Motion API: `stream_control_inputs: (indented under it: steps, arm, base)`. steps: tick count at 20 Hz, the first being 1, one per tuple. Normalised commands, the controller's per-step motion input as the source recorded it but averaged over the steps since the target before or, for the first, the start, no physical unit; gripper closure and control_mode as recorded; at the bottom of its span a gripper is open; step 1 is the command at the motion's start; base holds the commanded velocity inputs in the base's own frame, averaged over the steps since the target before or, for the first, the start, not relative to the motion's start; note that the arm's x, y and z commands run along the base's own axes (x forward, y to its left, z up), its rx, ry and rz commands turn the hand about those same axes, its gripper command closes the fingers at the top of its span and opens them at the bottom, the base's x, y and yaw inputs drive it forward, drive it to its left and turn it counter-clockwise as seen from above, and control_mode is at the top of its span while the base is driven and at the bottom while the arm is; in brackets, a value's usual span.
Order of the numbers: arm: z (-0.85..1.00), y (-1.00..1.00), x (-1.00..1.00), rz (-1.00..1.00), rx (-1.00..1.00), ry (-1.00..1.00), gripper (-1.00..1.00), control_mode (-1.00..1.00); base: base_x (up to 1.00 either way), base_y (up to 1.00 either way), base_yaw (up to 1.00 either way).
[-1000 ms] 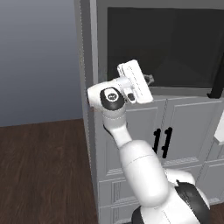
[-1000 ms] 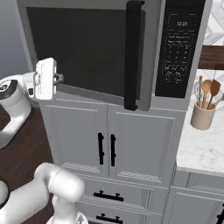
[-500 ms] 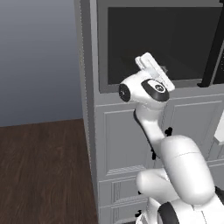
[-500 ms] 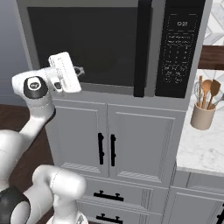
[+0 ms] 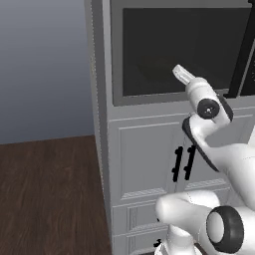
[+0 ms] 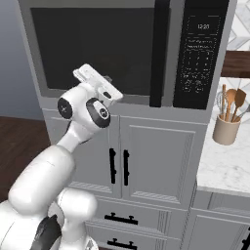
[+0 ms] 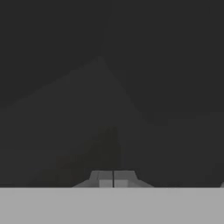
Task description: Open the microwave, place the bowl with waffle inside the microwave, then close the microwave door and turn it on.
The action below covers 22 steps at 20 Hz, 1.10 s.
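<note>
The microwave is seen built into the grey cabinetry, its door shut flush with the frame. The wide dark window takes up most of the door; the tall black bar handle runs down its right edge, just left of the black control panel with its small display.

The gripper is pointed at the dark glass. In the hand view its two fingertips are seen pressed together, no gap between them and nothing held. In the right base view the white hand is raised in front of the lower left part of the window, tilted up and to the left, just above the door's lower frame. In the left base view the hand is seen in front of the lower middle of the glass, well left of the handle. Whether the fingertips touch the glass cannot be told.

A dim rounded shape behind the glass in the left base view may be the bowl; it is too dark to confirm.

Below the microwave, two panelled cabinet doors with short black handles are closed. To the right, a beige utensil holder with wooden spoons is seen standing on the white marble surface.
</note>
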Motion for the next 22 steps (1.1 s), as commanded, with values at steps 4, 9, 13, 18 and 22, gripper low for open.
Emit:
stream_control_inputs:
  steps: [4,9,13,18,22]
  arm:
    - [-0.02,-0.04,0.99,0.53,0.07,0.26,1.0,-1.0]
    - [0.02,-0.05,0.78,0.16,0.1,0.37,1.0,-1.0]
    - [0.03,-0.32,0.0,0.02,0.04,0.19,1.0,-1.0]
    - [0.25,-0.9,-0.46,-0.13,0.0,0.22,1.0,-1.0]
    - [0.03,-0.97,-0.56,-0.08,0.03,0.12,1.0,-1.0]
  base:
    - [0.0,0.0,0.0]
    - [0.0,0.0,0.0]
    - [0.0,0.0,0.0]
    - [0.0,0.0,0.0]
    - [0.0,0.0,0.0]
